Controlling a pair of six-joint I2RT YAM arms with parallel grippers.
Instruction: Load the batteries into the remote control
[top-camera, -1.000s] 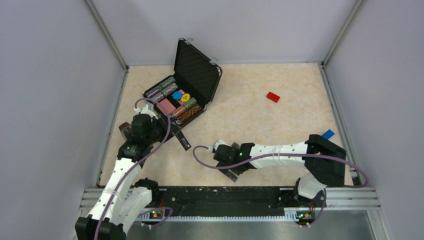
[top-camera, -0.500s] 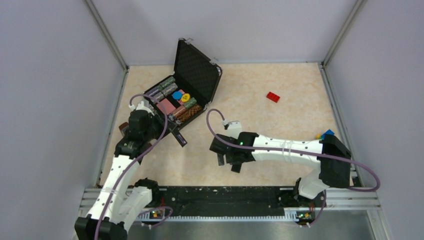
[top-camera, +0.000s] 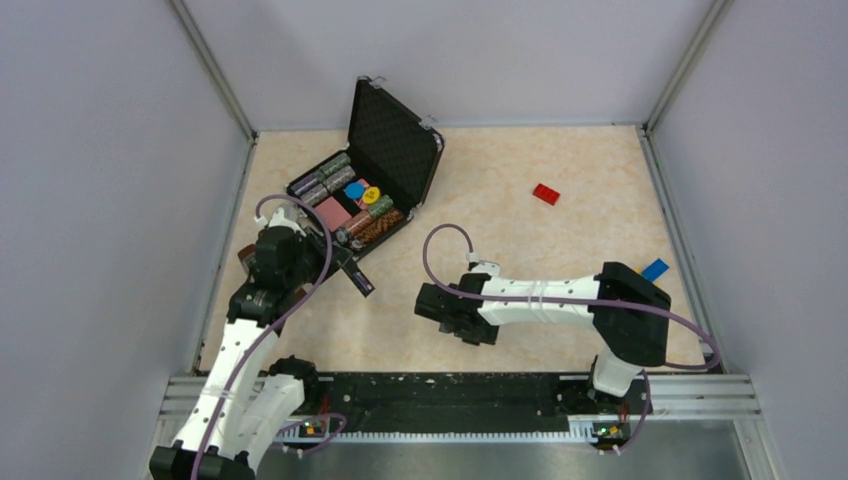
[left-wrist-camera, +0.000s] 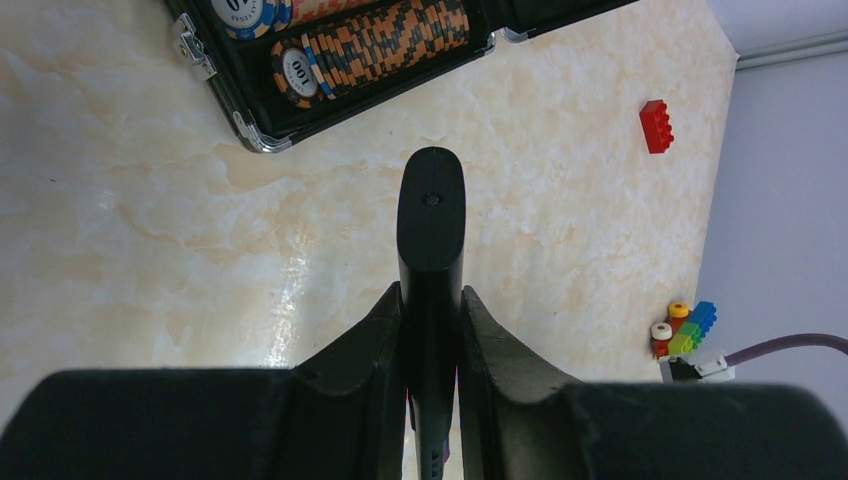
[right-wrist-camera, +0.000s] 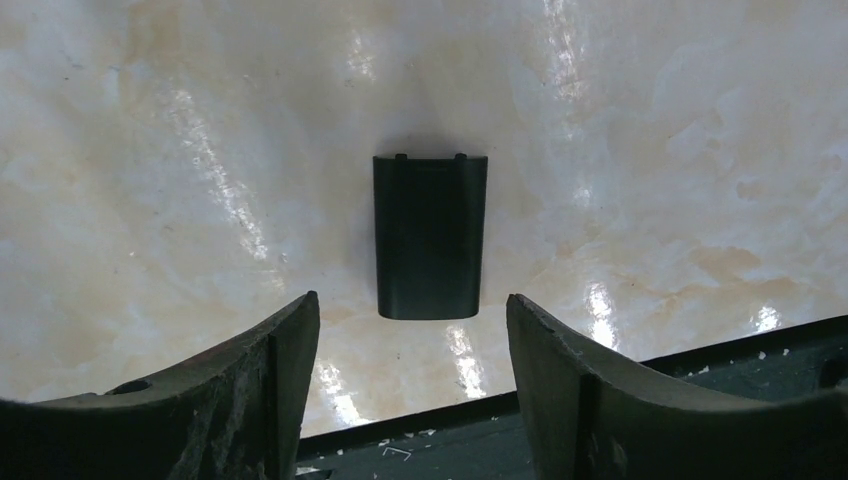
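My left gripper (left-wrist-camera: 431, 312) is shut on the remote control (left-wrist-camera: 431, 222), a slim black bar held on its edge and pointing away from the wrist camera, above the table. In the top view the remote (top-camera: 358, 278) sticks out to the right of the left gripper (top-camera: 325, 250), close to the black case. My right gripper (right-wrist-camera: 412, 300) is open and empty, just above the table. A small black rectangular cover piece (right-wrist-camera: 430, 237) lies flat right beyond its fingertips. In the top view the right gripper (top-camera: 432, 305) is near the table's middle front. The batteries do not show clearly in any view.
An open black foam-lined case (top-camera: 392, 140) with poker-chip stacks (top-camera: 372, 226) stands at the back left. A red brick (top-camera: 546, 193) lies at the back right and a blue brick (top-camera: 655, 269) by the right arm. A black strip (right-wrist-camera: 620, 420) runs along the table's front edge.
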